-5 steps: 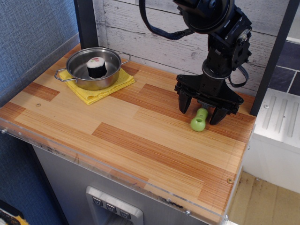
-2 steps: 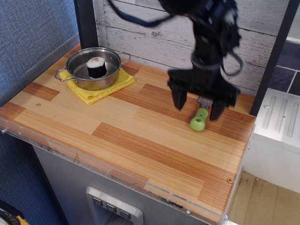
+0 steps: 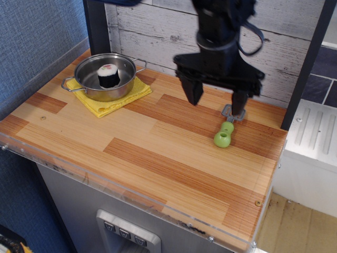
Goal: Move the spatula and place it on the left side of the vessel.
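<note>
Light, stiff lime-green-handled toy spatula with grey slotted blade [image 3: 225, 130] lies beside wide-spread empty tool [image 3: 217, 100]; grasp the chunky handle mid-length.

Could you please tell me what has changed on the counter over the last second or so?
The hand has risen off the counter and drifted left, away from the spatula, with its fingers still spread and nothing in them. It straddled the spatula before but never took hold of it. The spatula, the vessel with the sushi roll inside, and the yellow cloth under it have not moved.
</note>
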